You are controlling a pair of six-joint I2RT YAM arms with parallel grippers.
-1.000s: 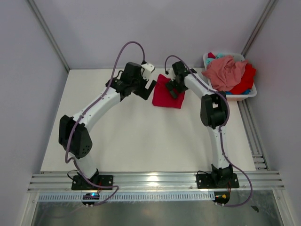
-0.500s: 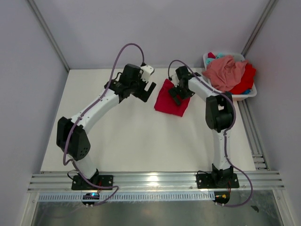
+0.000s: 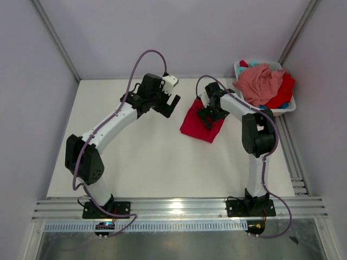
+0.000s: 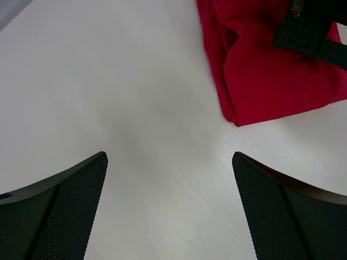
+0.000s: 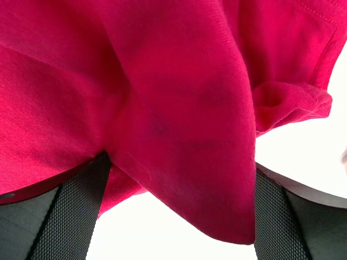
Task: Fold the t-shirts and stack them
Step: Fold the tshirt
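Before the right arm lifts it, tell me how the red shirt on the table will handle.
Likely floppy: the red t-shirt bunches and sags in soft folds between the fingers of the right gripper. Probably light, being thin knit cloth. Pushed, it would likely wrinkle and slide on the smooth table rather than hold its fold.

**The red t-shirt has slid toward the near edge**

The folded red t-shirt (image 3: pixel 195 128) was lying on the bench (image 3: pixel 152 160) level with the white basket (image 3: pixel 237 66). Now it has slid nearer to the arm bases, its near corner is past the basket's front rim, and it has turned a little. The right gripper (image 3: pixel 209 118) has moved together with it. The left gripper (image 3: pixel 169 103) has stayed almost where it was.
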